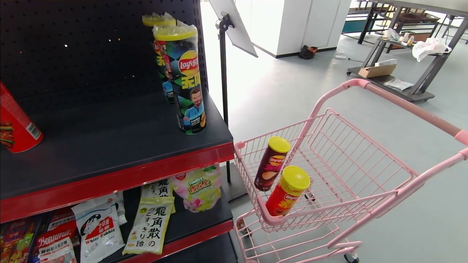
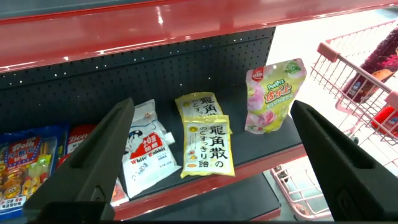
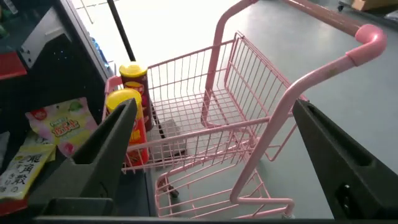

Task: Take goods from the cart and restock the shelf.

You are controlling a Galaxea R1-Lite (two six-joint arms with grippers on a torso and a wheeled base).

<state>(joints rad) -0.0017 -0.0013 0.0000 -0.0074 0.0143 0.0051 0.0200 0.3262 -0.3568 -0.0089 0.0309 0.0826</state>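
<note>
A pink cart stands right of the shelf and holds two chip cans leaning at its front corner: a maroon can and a red can with a yellow lid. The shelf's dark top board carries two tall green-and-black chip cans near its right end and a red can at the far left. My left gripper is open, facing the lower shelf's snack bags. My right gripper is open above the cart, with the maroon can and red can beyond one finger.
Snack bags lie on the lower shelf. A sign stand's black pole rises between shelf and cart. Dark tables and a cardboard box stand far back right. Grey floor lies open around the cart.
</note>
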